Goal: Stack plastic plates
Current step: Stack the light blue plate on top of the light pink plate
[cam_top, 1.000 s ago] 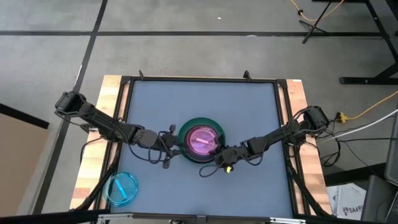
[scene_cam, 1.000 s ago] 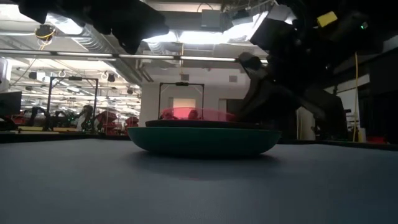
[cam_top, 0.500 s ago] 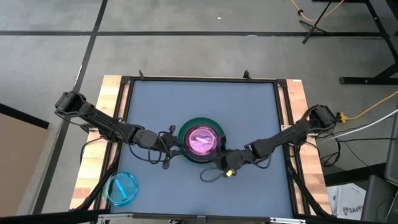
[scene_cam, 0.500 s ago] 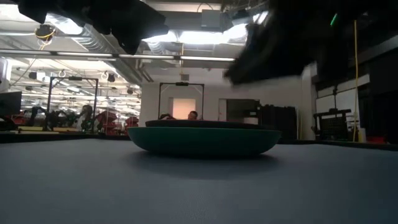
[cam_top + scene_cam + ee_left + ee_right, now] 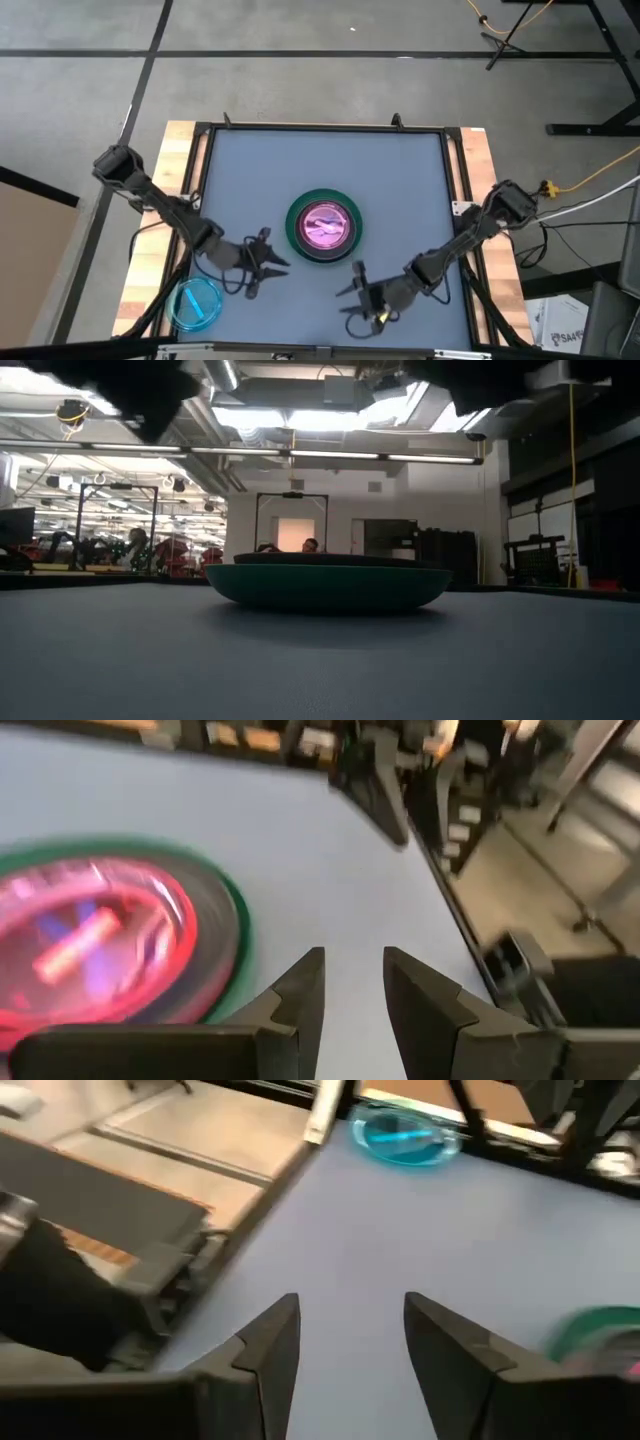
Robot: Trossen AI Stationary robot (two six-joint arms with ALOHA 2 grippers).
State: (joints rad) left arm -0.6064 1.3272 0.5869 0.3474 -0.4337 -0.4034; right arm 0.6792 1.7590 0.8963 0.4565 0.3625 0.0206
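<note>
A stack of plastic plates stands mid-table: a large dark green plate rests on the mat, a dark grey one lies in it, and pink plates lie on top. A small translucent blue plate lies alone at the near left, also in the right wrist view. My left gripper hovers open between the stack and the blue plate, nothing between its fingers. My right gripper stands open on the near side of the stack, over bare mat.
A dark frame and wooden boards edge the blue-grey mat. The far half of the mat and its right side lie bare. Cables trail beside both arms near the front edge.
My right gripper has opened and let go of a translucent pink plate, which has dropped from just above the stack into it. It has then drawn back toward the table's near edge. My left gripper has also moved toward the near edge, away from the stack.
</note>
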